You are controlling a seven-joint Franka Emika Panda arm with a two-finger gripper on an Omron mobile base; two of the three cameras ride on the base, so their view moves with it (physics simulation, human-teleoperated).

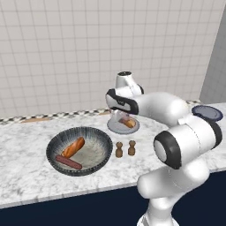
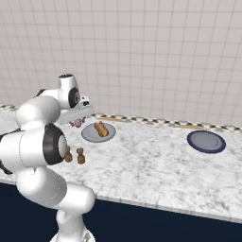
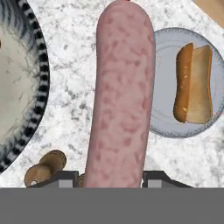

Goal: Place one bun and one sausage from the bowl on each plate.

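Observation:
My gripper [image 3: 109,179] is shut on a pale pink sausage [image 3: 120,96], which sticks out along the hand view above the counter. It hangs between the dark ribbed bowl [image 3: 41,57] and the light grey plate [image 3: 164,65], where one orange-tan bun [image 3: 194,83] lies. From the right base camera the gripper [image 1: 119,114] hovers just left of that plate [image 1: 115,127] and its bun [image 1: 129,122]. The bowl [image 1: 55,145] holds a second bun [image 1: 73,147] and a dark red sausage [image 1: 68,162]. A dark blue-grey plate [image 1: 207,113] lies bare at the far right.
Two small brown shakers [image 1: 119,149] [image 1: 131,148] stand on the marble counter between the bowl and the light grey plate, below the gripper. A tiled wall runs behind the counter. Open counter stretches between the two plates [image 2: 151,151].

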